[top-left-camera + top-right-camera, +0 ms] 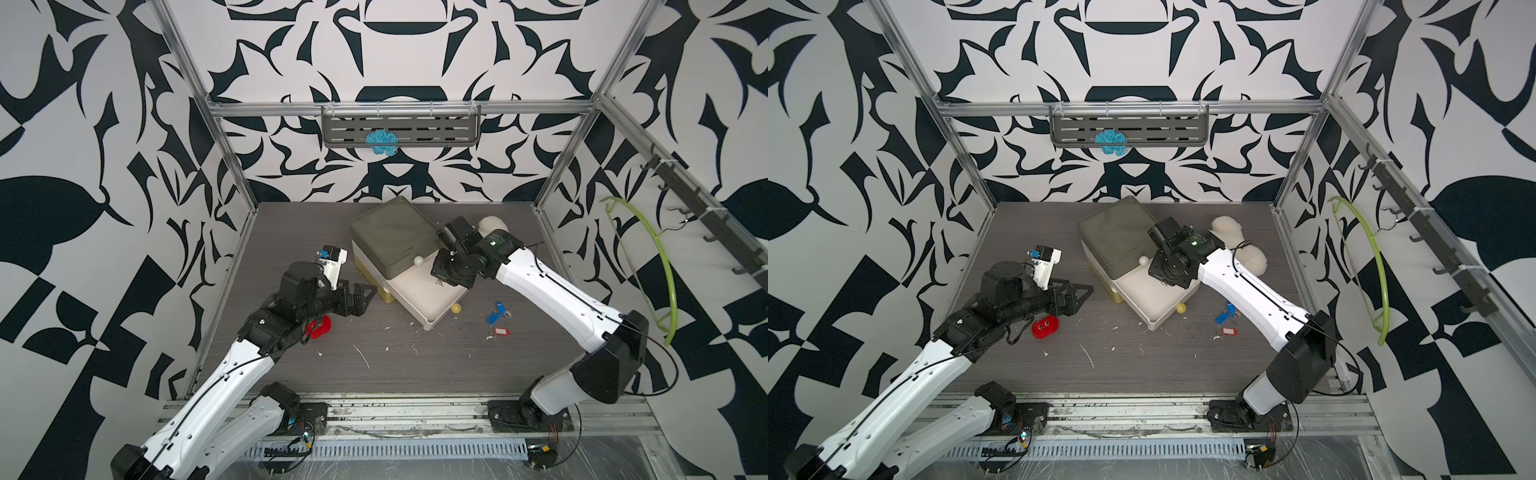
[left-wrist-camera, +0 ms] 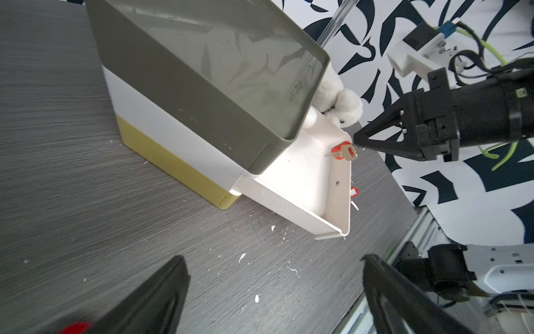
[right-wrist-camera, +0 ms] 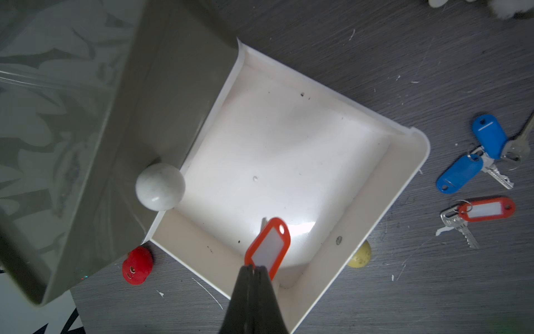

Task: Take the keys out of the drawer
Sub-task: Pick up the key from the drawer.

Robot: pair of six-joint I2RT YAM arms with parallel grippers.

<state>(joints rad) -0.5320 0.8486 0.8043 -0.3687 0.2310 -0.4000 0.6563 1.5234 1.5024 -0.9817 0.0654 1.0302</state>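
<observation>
Over the grey surface (image 1: 374, 365), the white drawer (image 3: 403, 179) is standing pulled open. My left pincer (image 2: 273, 260) is hanging wide open, well apart. With my right pincer (image 3: 254, 270), the nearer one, I am pinching a red-tagged key (image 3: 268, 245) by the tag's end, the tag pointing straight out from the tips above the drawer floor. The other keys (image 3: 461, 173) are lying outside, beyond the drawer's front wall.

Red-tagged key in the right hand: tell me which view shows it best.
Right wrist view: the red-tagged key shows large, pinched in the shut right hand over the drawer. The left wrist view shows it small. In both top views it is too small to make out.
</observation>
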